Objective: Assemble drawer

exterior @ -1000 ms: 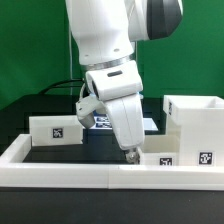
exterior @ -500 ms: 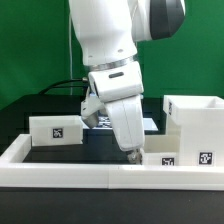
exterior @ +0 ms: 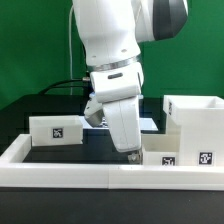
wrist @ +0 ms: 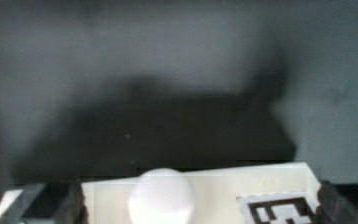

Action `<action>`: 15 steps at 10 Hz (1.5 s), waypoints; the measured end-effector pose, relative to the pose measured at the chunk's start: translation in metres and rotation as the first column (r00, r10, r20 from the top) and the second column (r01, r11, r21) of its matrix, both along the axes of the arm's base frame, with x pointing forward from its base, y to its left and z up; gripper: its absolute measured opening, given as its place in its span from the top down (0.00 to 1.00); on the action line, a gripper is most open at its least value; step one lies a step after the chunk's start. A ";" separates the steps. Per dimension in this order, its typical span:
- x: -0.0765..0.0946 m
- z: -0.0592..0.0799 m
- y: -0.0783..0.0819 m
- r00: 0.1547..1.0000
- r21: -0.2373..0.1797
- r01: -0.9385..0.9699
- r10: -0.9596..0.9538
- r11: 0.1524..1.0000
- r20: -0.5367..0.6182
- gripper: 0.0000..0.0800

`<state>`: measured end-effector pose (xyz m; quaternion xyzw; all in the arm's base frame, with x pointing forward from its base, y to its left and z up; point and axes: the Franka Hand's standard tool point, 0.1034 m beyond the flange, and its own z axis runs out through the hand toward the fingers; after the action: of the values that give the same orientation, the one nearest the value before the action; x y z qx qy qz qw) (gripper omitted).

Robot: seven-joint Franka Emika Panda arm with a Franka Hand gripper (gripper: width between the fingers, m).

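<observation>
The tall boxy white shell (exterior: 194,116) stands at the exterior view's right. A small white tray (exterior: 178,156) with square tags sits to the left of it. A second tagged tray (exterior: 57,130) sits at the exterior view's left. My gripper (exterior: 133,152) points down at the left end of the right-hand tray. In the wrist view the gripper (wrist: 183,208) is open. Its dark fingers (wrist: 19,205) stand on either side of that tray's white face (wrist: 229,188), which carries a rounded white knob (wrist: 162,196) and a tag (wrist: 284,209). Dark gaps show between fingers and tray.
A long low white rail (exterior: 80,172) edges the table's front and left side. The marker board (exterior: 98,122) lies behind the arm on the black table (wrist: 158,70). A black cable runs behind at the left.
The arm and gripper have shifted slightly toward the exterior view's right, closer to the right-hand tray. The right-hand tray has moved slightly right.
</observation>
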<state>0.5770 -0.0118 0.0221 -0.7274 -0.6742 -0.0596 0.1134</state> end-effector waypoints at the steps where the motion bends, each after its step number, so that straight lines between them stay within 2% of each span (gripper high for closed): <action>1: -0.001 -0.001 -0.001 1.000 0.002 -0.020 0.020 1.000 0.002 0.19; 3: 0.001 -0.004 -0.004 0.995 0.014 -0.101 0.101 0.995 0.010 0.19; 7: 0.006 -0.003 0.013 0.992 0.005 -0.121 0.121 0.993 0.022 0.19; 11: 0.005 -0.004 0.011 0.993 0.004 -0.113 0.113 0.994 0.020 0.19; 15: 0.003 -0.003 0.034 0.992 0.017 -0.127 0.127 0.992 0.017 0.19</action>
<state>0.5798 0.0226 0.0186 -0.6814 -0.7195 -0.0642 0.1179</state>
